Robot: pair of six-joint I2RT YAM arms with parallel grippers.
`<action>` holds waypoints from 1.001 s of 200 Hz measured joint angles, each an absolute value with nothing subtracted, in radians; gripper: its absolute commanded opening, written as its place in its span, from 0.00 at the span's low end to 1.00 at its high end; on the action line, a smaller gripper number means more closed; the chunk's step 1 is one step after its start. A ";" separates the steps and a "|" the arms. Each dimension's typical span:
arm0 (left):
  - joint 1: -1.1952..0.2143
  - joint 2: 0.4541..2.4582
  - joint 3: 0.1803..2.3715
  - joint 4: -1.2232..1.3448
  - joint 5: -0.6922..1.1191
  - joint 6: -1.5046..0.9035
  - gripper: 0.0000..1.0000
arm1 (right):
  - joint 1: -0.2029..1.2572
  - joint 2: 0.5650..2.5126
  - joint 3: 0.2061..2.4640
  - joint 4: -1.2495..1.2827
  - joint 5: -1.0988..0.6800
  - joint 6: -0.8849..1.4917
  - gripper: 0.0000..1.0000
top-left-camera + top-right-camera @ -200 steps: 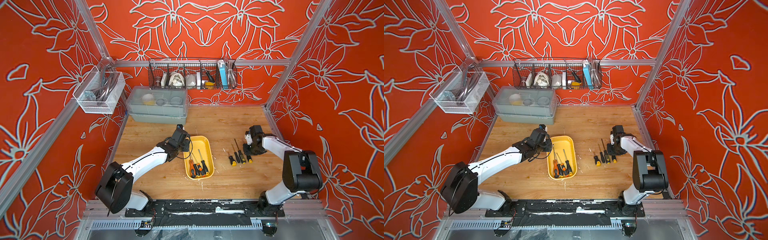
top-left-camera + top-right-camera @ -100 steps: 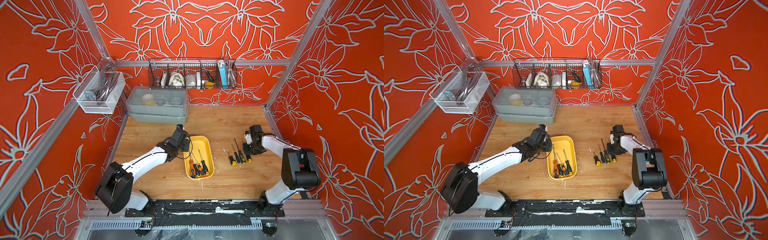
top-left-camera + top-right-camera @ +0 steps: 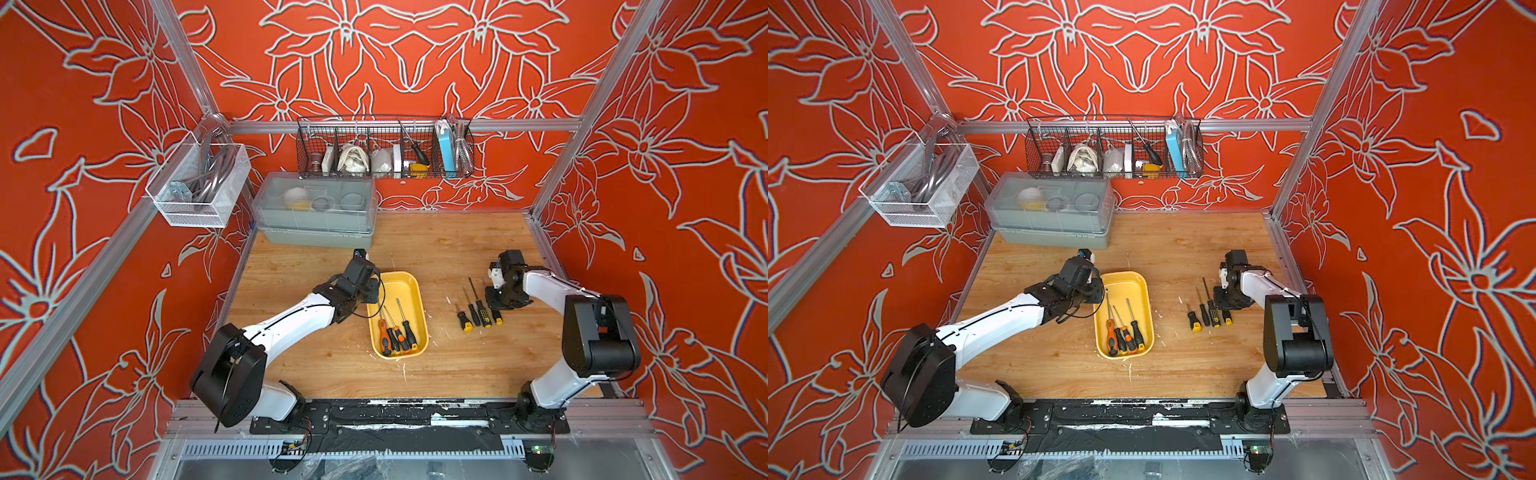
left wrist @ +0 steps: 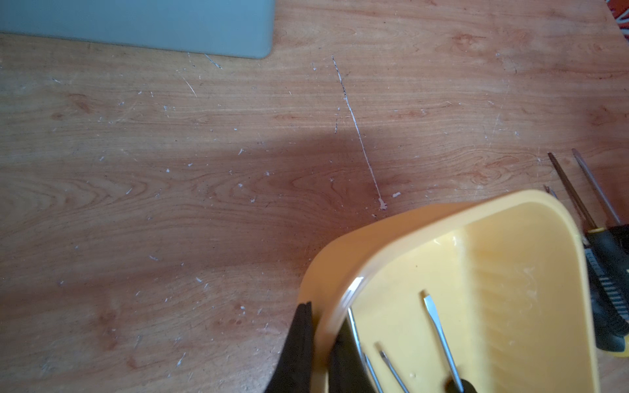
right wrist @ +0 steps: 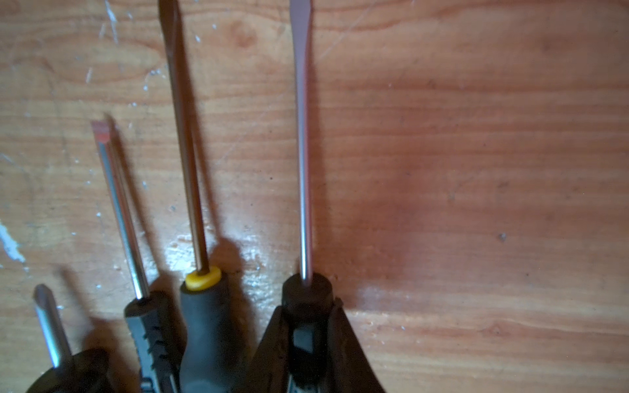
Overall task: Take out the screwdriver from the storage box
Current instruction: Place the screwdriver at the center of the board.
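Barely anything moved: your right claw (image 5: 308, 306) stays clamped on the flathead screwdriver (image 5: 304, 170) on the counter (image 5: 476, 170), outside the storage box (image 4: 493, 211) your left claw (image 4: 321, 323) pinches; sloppy release could knock neighbouring screwdrivers (image 5: 200, 323).

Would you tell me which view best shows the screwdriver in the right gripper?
The right wrist view: the right gripper is shut on the screwdriver at its black handle, close up. In both top views the gripper covers most of it, leaving the handle end. In the left wrist view I cannot find it.
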State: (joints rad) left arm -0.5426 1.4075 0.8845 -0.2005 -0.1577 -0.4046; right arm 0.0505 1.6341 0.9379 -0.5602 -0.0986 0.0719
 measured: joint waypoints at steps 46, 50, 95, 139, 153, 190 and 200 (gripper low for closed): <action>-0.543 1.407 0.884 -0.200 -0.158 -0.405 0.00 | 0.051 1.634 0.938 -0.560 -0.104 0.069 0.29; -0.543 1.407 0.884 -0.200 -0.158 -0.405 0.00 | 0.051 1.634 0.938 -0.560 -0.106 0.070 0.30; -0.543 1.407 0.884 -0.200 -0.158 -0.405 0.00 | 0.051 1.634 0.938 -0.561 -0.114 0.065 0.38; -0.543 1.408 0.884 -0.200 -0.156 -0.405 0.00 | 0.051 1.611 0.939 -0.561 -0.116 0.066 0.38; -0.543 1.408 0.884 -0.200 -0.155 -0.405 0.00 | 0.051 1.576 0.939 -0.560 -0.121 0.069 0.39; -0.543 1.411 0.884 -0.200 -0.154 -0.405 0.00 | 0.053 1.428 0.939 -0.562 -0.141 0.079 0.40; -0.543 1.411 0.884 -0.200 -0.154 -0.405 0.00 | 0.062 1.391 0.939 -0.566 -0.140 0.085 0.40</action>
